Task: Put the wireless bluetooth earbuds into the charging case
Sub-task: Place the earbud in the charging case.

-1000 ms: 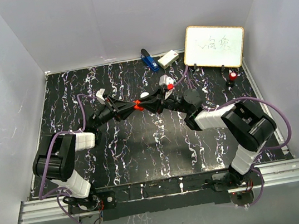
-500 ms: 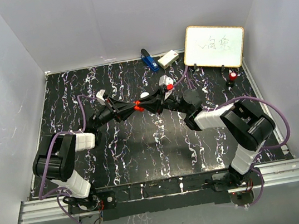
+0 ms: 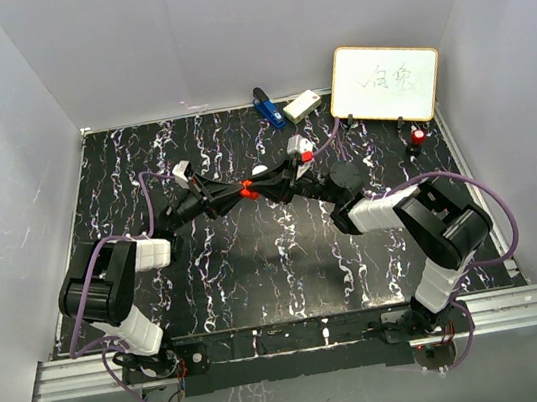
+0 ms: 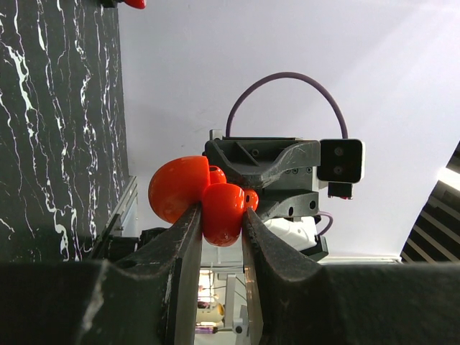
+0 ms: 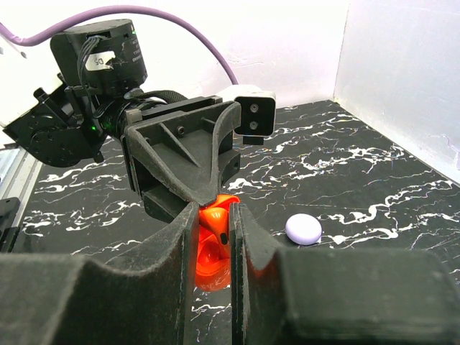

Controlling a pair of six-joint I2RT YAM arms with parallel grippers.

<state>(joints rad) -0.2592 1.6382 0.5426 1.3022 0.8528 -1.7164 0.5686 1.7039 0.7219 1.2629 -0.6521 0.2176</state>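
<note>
Both arms meet over the middle of the surface (image 3: 261, 283), slightly toward the far edge.
- Left fingers (image 4: 183, 248) pinch the red case (image 4: 223, 212) by its sides. Its domed lid (image 4: 178, 188) is swung open to one side.
- Right fingers (image 5: 248, 248) are nearly pressed together, pinching a small red piece at the case mouth, most likely the red earbud (image 5: 215, 219).
- The case looks held off the surface, not resting on it.
- A pale purple round case (image 5: 303, 229) lies on the surface just beside the meeting point, toward the far edge. It is not involved.

Step in hand, as a judgement: seating the earbud in its pocket. To do it well:
- The left arm should hold rigid so the case can't twist in the pinch.
- The right arm should line the earbud up with the pocket first, then push straight along the pocket's axis, slowly.
- Spread the right fingers only once the earbud sits flush; otherwise it may pop out or drop.
- Watch that the lid doesn't fold shut onto the fingers.

Orientation:
- The earbud's long axis runs roughly up-down between the right fingers in the right wrist view, with the upper end leaning toward the left arm.
- Which end leads cannot be told, because the fingers cover most of it.
- The case's hollow appears to face the right fingers.
</note>
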